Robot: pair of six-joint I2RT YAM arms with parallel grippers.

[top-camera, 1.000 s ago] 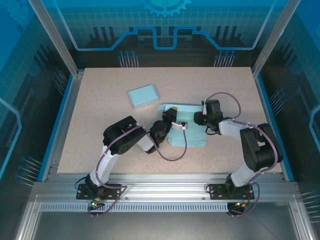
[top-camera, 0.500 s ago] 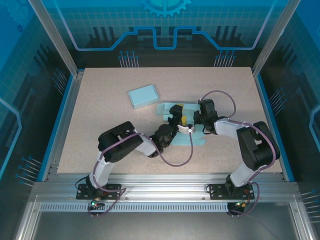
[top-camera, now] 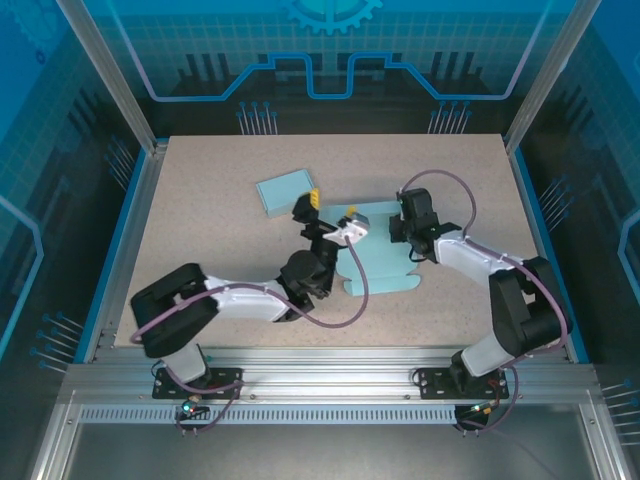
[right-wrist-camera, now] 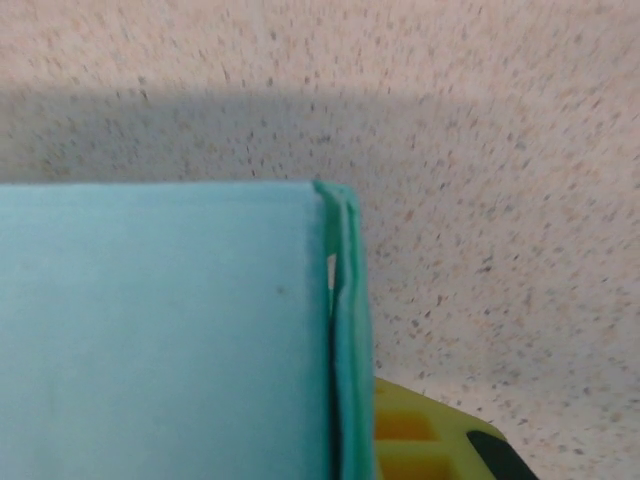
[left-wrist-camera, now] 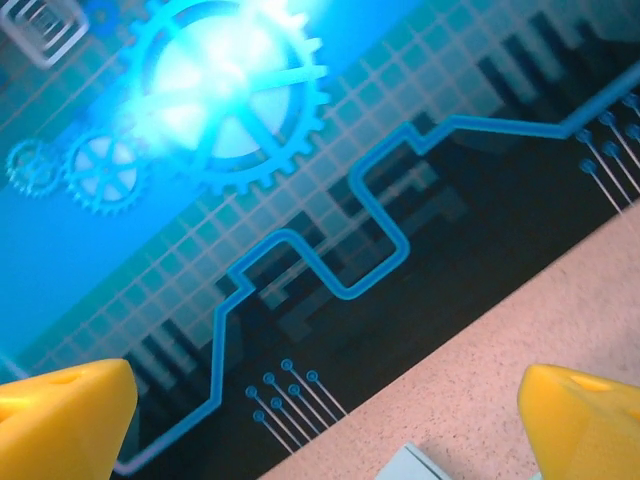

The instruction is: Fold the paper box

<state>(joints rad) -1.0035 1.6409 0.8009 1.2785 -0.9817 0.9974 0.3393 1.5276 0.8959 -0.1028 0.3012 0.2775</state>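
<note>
The paper box [top-camera: 386, 264] is a flat, pale teal cut-out lying mid-table, right of centre. My right gripper [top-camera: 401, 230] is at its far right edge and shut on a doubled-over flap. In the right wrist view the teal sheet [right-wrist-camera: 160, 330] has its folded edge [right-wrist-camera: 345, 330] against a yellow finger [right-wrist-camera: 420, 440]; the other finger is hidden behind the paper. My left gripper [top-camera: 332, 210] hovers above the sheet's far left corner, raised and open. Its yellow fingertips [left-wrist-camera: 60, 420] stand far apart with nothing between them.
A finished pale blue box [top-camera: 286, 191] sits at the back left of the sheet; its corner [left-wrist-camera: 410, 465] shows in the left wrist view. The left arm's cable [top-camera: 350, 300] loops over the sheet's near left part. Speckled tabletop [top-camera: 200, 220] surrounds everything, with blue walls behind.
My left gripper opened, let go of the sheet and rose toward the back left. My right gripper closed on the sheet's right flap. The sheet shifted slightly.
</note>
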